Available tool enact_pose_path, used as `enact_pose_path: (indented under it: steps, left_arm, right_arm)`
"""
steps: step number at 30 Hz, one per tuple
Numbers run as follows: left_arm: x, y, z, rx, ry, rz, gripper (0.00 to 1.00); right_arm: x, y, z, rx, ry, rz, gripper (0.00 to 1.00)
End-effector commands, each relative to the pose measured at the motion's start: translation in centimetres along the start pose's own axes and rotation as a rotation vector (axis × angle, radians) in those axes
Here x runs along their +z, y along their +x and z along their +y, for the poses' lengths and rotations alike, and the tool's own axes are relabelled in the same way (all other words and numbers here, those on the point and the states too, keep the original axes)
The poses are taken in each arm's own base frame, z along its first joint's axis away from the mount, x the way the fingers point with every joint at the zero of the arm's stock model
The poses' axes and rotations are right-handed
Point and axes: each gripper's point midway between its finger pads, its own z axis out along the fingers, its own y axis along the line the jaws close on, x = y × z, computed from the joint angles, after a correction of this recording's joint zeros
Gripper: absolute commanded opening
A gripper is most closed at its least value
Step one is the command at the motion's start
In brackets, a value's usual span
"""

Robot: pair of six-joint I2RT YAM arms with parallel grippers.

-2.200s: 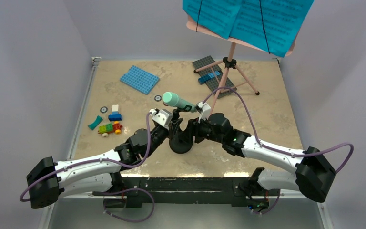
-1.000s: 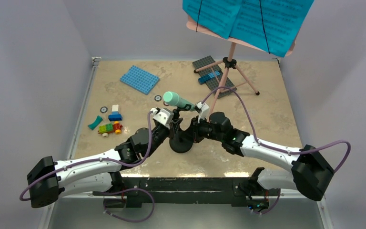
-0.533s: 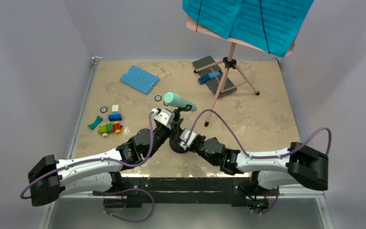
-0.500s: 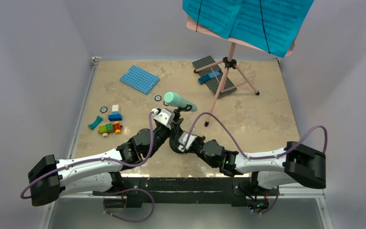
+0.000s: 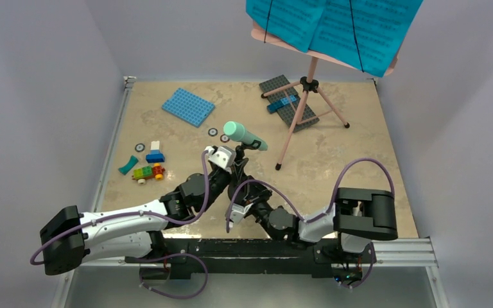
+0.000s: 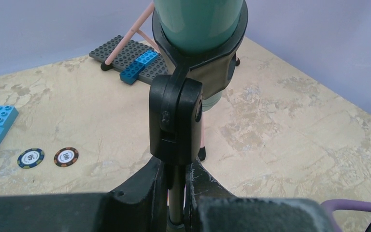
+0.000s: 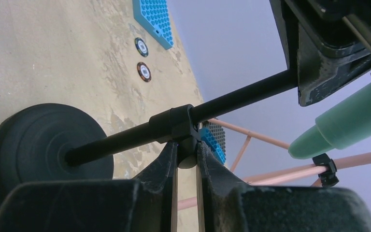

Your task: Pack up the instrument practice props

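Observation:
The mint-green microphone (image 5: 244, 135) sits tilted in the clip (image 6: 176, 116) of the black mic stand, mid-table. My left gripper (image 5: 231, 169) is shut on the stand's thin upper pole (image 6: 176, 193) just below the clip. My right gripper (image 5: 244, 200) comes in low from the near side. In the right wrist view it (image 7: 187, 155) is shut on the knob under the pole's collar (image 7: 174, 123), near the round base (image 7: 38, 154). The pink tripod music stand (image 5: 300, 109) stands at the far right with cyan sheet-music pages (image 5: 334, 25) on its board.
A blue baseplate (image 5: 188, 106) lies far left. A grey baseplate (image 5: 276, 86) with blue bricks lies by the tripod's feet. Small toy bricks (image 5: 147, 163) lie at the left. Two round chips (image 6: 48, 157) lie left of the microphone. Grey walls close in three sides.
My right arm has turned its gripper at the stand and closed it on the pole's lower collar. The microphone has shifted slightly right. My left arm barely moved.

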Motion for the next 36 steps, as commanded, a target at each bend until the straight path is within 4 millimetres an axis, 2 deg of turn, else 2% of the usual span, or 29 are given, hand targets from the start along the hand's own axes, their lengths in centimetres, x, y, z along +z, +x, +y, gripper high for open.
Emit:
enact_pose_path:
  steps: [1,2,3,4,5,8,12,16,18,20,22,28,33,36]
  left_arm:
    - [-1.1,5.8,-0.8,-0.006,0.041,0.177,0.00]
    - [-1.1,5.7,-0.8,-0.007,0.041,0.173,0.00]
    - [-1.0,5.7,-0.8,-0.007,0.041,0.170,0.00]
    - [-1.0,5.6,-0.8,-0.008,0.041,0.168,0.00]
    - [-1.0,5.6,-0.8,-0.007,0.040,0.167,0.00]
    - [-0.8,5.6,-0.8,0.000,0.036,0.167,0.00]
    - [-0.8,5.6,-0.8,0.008,0.031,0.172,0.00]
    - [-0.8,5.5,-0.7,0.010,0.031,0.163,0.00]
    - [-0.8,5.3,-0.8,0.009,0.033,0.155,0.00]
    - [-0.8,5.1,-0.8,0.004,0.037,0.144,0.00]
    - [-0.8,5.1,-1.0,-0.002,0.046,0.135,0.00]
    - [-1.1,4.4,-1.9,0.006,0.091,0.091,0.00]
    - [-1.6,4.2,-2.1,0.032,0.096,0.069,0.00]
    - [-1.8,4.2,-1.9,0.036,0.092,0.065,0.00]
  right_arm:
    - [-0.1,-3.7,-5.1,0.210,0.115,-0.089,0.07]
    - [0.0,-3.6,-5.4,0.251,0.117,-0.064,0.42]
    - [0.0,-3.4,-5.5,0.289,0.111,-0.032,0.69]
    - [0.0,-3.3,-5.5,0.320,0.100,-0.001,0.80]
    - [-0.1,-3.2,-5.4,0.358,0.081,0.015,0.83]
    - [-0.8,-3.2,-4.9,0.476,0.009,0.034,0.87]
    - [-2.4,-2.9,-5.2,0.670,-0.052,0.060,0.90]
    - [-4.6,-3.1,-5.7,1.041,-0.192,0.040,0.92]
    - [-5.1,-2.1,-5.6,1.267,-0.268,0.085,0.90]
    - [-5.2,-1.4,-5.9,1.461,-0.326,0.109,0.88]
    - [-5.2,-1.8,-6.0,1.596,-0.380,0.119,0.88]
    - [-4.4,-4.3,-5.1,1.855,-0.611,0.135,0.87]
    - [-3.7,-4.2,-5.1,2.103,-0.688,0.108,0.85]
    - [-3.1,-3.9,-5.2,2.144,-0.698,0.123,0.83]
